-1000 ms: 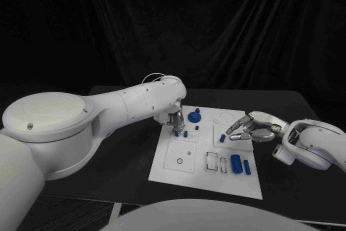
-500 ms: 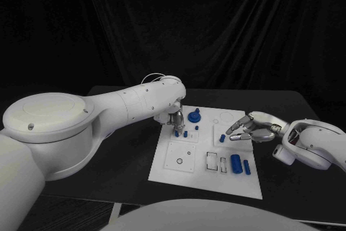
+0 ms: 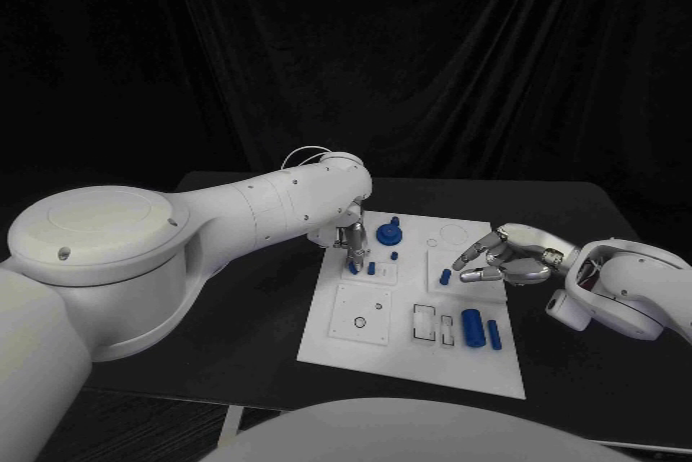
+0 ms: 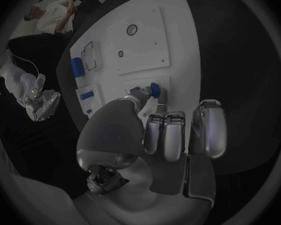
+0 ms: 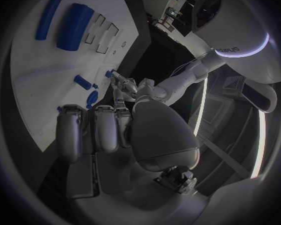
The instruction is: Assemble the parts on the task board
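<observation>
Left wrist view shows left hand [image 4: 159, 135] pinching a blue peg [image 4: 154, 89]; right hand [image 3: 508, 260] curled, holding nothing.

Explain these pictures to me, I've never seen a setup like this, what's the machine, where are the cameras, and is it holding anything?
It is a robot with two white arms ending in silver hands. One camera looks down from its head; one fisheye camera sits behind each wrist. On the black table lies a white task board carrying small blue parts, such as a large blue cylinder. The left hand pinches a small blue peg at the board. The right hand hovers beside the board's edge, fingers curled, holding nothing.
</observation>
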Controlling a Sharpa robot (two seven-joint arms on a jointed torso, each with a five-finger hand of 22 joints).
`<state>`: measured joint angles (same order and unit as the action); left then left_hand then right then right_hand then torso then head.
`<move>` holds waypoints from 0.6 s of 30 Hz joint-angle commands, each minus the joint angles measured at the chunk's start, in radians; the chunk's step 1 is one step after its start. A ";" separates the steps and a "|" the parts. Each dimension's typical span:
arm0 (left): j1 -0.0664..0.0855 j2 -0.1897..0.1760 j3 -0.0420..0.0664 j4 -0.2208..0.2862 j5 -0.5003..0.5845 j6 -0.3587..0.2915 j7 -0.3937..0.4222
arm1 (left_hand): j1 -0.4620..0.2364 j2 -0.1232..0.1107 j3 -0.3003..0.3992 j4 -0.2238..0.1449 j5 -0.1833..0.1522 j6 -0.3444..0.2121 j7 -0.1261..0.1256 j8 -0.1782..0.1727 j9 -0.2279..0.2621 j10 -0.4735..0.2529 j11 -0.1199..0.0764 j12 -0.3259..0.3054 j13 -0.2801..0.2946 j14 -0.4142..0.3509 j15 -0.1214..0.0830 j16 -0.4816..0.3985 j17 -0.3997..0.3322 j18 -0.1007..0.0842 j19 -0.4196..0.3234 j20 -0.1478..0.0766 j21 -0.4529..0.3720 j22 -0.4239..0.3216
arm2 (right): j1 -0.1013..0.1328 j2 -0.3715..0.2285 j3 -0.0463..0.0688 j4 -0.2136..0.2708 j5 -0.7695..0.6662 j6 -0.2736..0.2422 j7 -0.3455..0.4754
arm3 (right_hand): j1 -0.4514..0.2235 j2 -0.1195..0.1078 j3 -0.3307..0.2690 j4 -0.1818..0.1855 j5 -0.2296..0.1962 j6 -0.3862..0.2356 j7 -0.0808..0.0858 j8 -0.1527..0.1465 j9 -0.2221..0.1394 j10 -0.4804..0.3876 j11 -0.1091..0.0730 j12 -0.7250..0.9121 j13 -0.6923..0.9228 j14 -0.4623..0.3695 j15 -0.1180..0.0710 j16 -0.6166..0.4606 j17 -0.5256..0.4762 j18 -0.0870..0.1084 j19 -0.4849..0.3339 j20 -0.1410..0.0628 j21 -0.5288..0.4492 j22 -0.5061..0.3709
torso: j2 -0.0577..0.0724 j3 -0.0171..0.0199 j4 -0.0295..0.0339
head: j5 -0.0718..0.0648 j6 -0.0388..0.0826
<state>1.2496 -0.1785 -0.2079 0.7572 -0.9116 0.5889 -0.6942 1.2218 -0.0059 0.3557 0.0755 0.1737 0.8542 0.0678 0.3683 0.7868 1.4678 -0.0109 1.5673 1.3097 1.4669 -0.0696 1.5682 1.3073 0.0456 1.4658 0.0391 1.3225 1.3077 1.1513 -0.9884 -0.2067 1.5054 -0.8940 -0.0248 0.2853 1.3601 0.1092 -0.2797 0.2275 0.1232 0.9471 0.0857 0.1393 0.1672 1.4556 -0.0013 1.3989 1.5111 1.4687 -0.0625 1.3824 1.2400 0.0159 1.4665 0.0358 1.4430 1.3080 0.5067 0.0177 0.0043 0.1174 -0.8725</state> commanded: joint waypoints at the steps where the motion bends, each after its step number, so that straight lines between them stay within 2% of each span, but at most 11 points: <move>1: -0.010 0.000 -0.002 0.003 -0.049 -0.013 0.013 | -0.006 -0.002 -0.009 -0.002 0.019 0.009 0.001 -0.007 -0.002 0.097 0.003 -0.004 0.256 0.104 0.006 0.003 0.263 0.004 0.026 0.007 -0.003 0.197 | -0.002 -0.001 0.000 0.000 0.001 0.014 -0.008 | 0.030 0.037 -0.003 -0.006 -0.001 0.000 0.006 -0.005 -0.002 0.034 -0.002 -0.009 -0.190 0.042 -0.008 -0.003 -0.001 0.018 0.044 0.004 -0.006 0.218 | 0.000 0.0004 0.0006 | -0.002 0.000; 6: -0.011 -0.001 -0.002 0.005 -0.058 -0.018 0.011 | 0.004 0.000 -0.013 -0.006 0.045 0.023 -0.003 -0.011 -0.002 0.098 -0.001 -0.004 0.256 0.104 0.003 0.003 0.263 0.004 0.027 0.005 -0.001 0.197 | -0.002 -0.001 0.000 -0.001 0.001 0.014 -0.008 | 0.030 0.037 -0.003 -0.006 -0.001 0.000 0.006 -0.005 -0.002 0.034 -0.002 -0.009 -0.190 0.042 -0.008 -0.003 -0.001 0.018 0.044 0.004 -0.006 0.218 | 0.000 -0.0002 0.0003 | 0.000 0.000; 8: -0.011 -0.001 -0.002 0.007 -0.060 -0.019 0.012 | 0.032 -0.005 -0.005 -0.030 0.141 0.051 -0.015 0.003 0.012 0.097 -0.012 -0.005 0.255 0.104 -0.005 0.003 0.263 0.004 0.029 -0.003 0.001 0.198 | -0.003 0.000 0.000 -0.001 0.001 0.015 -0.008 | 0.030 0.037 -0.003 -0.006 -0.001 0.000 0.006 -0.005 -0.002 0.034 -0.002 -0.009 -0.190 0.042 -0.008 -0.003 -0.001 0.018 0.044 0.004 -0.006 0.218 | 0.000 -0.0001 0.0001 | 0.000 0.000; 9: -0.011 -0.001 -0.002 0.009 -0.060 -0.020 0.014 | 0.042 -0.008 0.001 -0.040 0.162 0.060 -0.020 0.011 0.021 0.098 -0.015 -0.004 0.256 0.104 -0.009 0.003 0.263 0.003 0.031 -0.005 0.004 0.198 | -0.003 0.000 0.000 -0.002 0.001 0.014 -0.007 | 0.030 0.037 -0.003 -0.006 -0.001 0.000 0.006 -0.005 -0.002 0.034 -0.002 -0.009 -0.190 0.042 -0.008 -0.003 -0.001 0.018 0.044 0.004 -0.006 0.218 | 0.000 -0.0001 0.0003 | 0.000 0.000; 11: -0.011 -0.002 -0.002 0.011 -0.061 -0.022 0.017 | 0.053 -0.021 0.022 -0.059 0.227 0.085 -0.025 0.041 0.055 0.102 -0.022 0.002 0.260 0.104 -0.016 0.003 0.263 0.002 0.034 -0.012 0.008 0.199 | -0.003 0.000 0.000 -0.002 0.001 0.015 -0.007 | 0.030 0.037 -0.003 -0.006 -0.001 0.000 0.006 -0.005 -0.002 0.034 -0.002 -0.009 -0.190 0.042 -0.008 -0.003 -0.001 0.018 0.044 0.004 -0.006 0.218 | 0.000 0.0000 0.0005 | -0.001 0.000; 12: -0.011 -0.002 -0.002 0.012 -0.061 -0.022 0.019 | 0.054 -0.025 0.037 -0.064 0.244 0.094 -0.026 0.053 0.072 0.103 -0.024 0.003 0.261 0.104 -0.018 0.003 0.263 0.002 0.035 -0.015 0.008 0.200 | -0.003 0.000 0.000 -0.002 0.001 0.015 -0.007 | 0.030 0.037 -0.003 -0.006 -0.001 0.000 0.006 -0.005 -0.002 0.034 -0.002 -0.009 -0.190 0.042 -0.008 -0.003 -0.001 0.018 0.044 0.004 -0.006 0.218 | 0.000 0.0000 0.0005 | -0.001 0.000; 14: -0.011 -0.001 -0.002 0.014 -0.062 -0.024 0.021 | 0.051 -0.033 0.062 -0.072 0.270 0.101 -0.028 0.064 0.094 0.103 -0.026 0.003 0.261 0.104 -0.021 0.003 0.263 0.001 0.038 -0.018 0.012 0.201 | -0.003 0.000 0.000 -0.002 0.001 0.015 -0.007 | 0.030 0.037 -0.003 -0.006 -0.001 0.000 0.006 -0.005 -0.002 0.034 -0.002 -0.009 -0.190 0.042 -0.008 -0.003 -0.001 0.018 0.044 0.004 -0.006 0.218 | 0.000 -0.0001 0.0002 | -0.001 0.000; 18: -0.011 -0.003 -0.002 0.017 -0.062 -0.031 0.024 | 0.047 -0.041 0.080 -0.078 0.286 0.106 -0.029 0.069 0.107 0.103 -0.028 0.003 0.261 0.104 -0.023 0.003 0.263 0.000 0.040 -0.020 0.014 0.201 | -0.003 0.000 0.000 -0.002 0.001 0.015 -0.007 | 0.030 0.037 -0.003 -0.006 -0.001 0.000 0.006 -0.005 -0.002 0.034 -0.002 -0.009 -0.190 0.042 -0.008 -0.003 -0.001 0.018 0.044 0.004 -0.006 0.218 | 0.000 0.0000 0.0005 | -0.003 0.000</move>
<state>1.2436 -0.1793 -0.2086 0.7737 -0.9563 0.5681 -0.6783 1.2610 -0.0445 0.3704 0.0566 0.4565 0.9241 0.0697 0.4337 0.8498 1.4667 -0.0337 1.5673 1.3097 1.4670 -0.0877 1.5682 1.3073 0.0456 1.4657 0.0283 1.3320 1.3075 1.1510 -0.9877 -0.2067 1.5029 -0.8940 -0.0198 0.2854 1.3601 0.1092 -0.2797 0.2275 0.1232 0.9471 0.0858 0.1392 0.1672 1.4556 -0.0013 1.3989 1.5111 1.4655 -0.0650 1.3824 1.2401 0.0160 1.4665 0.0358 1.4430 1.3078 0.5069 0.0177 0.0046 0.1150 -0.8725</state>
